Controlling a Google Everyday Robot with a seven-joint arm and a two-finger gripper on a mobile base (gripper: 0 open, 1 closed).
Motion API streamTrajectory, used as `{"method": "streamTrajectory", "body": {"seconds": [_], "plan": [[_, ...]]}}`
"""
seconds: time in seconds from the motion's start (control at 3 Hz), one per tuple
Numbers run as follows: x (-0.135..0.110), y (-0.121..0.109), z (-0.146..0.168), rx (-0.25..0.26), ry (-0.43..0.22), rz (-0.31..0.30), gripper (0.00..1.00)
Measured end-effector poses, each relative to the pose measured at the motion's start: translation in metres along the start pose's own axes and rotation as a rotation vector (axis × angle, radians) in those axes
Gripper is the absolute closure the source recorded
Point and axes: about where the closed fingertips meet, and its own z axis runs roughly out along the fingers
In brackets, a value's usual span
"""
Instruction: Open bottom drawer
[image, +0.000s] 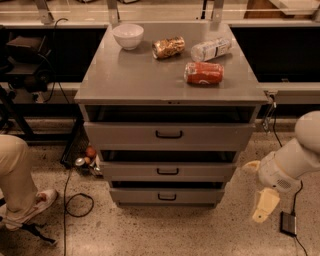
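The grey cabinet (125, 75) has three drawers. The bottom drawer (200, 196) is the lowest and shallowest, with a small black bar handle (167, 197) at its centre. Its front stands about level with the drawer above. My gripper (257, 186) hangs low to the right of the cabinet, near the floor and about level with the two lower drawers. It is apart from the cabinet and touches nothing. Its two cream fingers (264, 205) are spread, with nothing between them.
On the cabinet top lie a white bowl (128, 35), a gold-brown can (168, 47), a clear bottle (211, 49) and a red can (203, 73). A person's leg and shoe (22, 192) are at the left. Cables (75, 202) and a small black box (289, 223) lie on the floor.
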Motion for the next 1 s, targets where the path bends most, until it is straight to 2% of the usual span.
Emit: {"method": "streamTrajectory", "body": {"seconds": [0.33, 0.67, 1.0], "plan": [[0.022, -0.012, 0.072, -0.075, -0.043, -0.02, 0.0], [0.038, -0.012, 0.137, -0.136, -0.086, -0.024, 0.0], [0.045, -0.006, 0.201, -0.175, -0.124, -0.021, 0.0]]}}
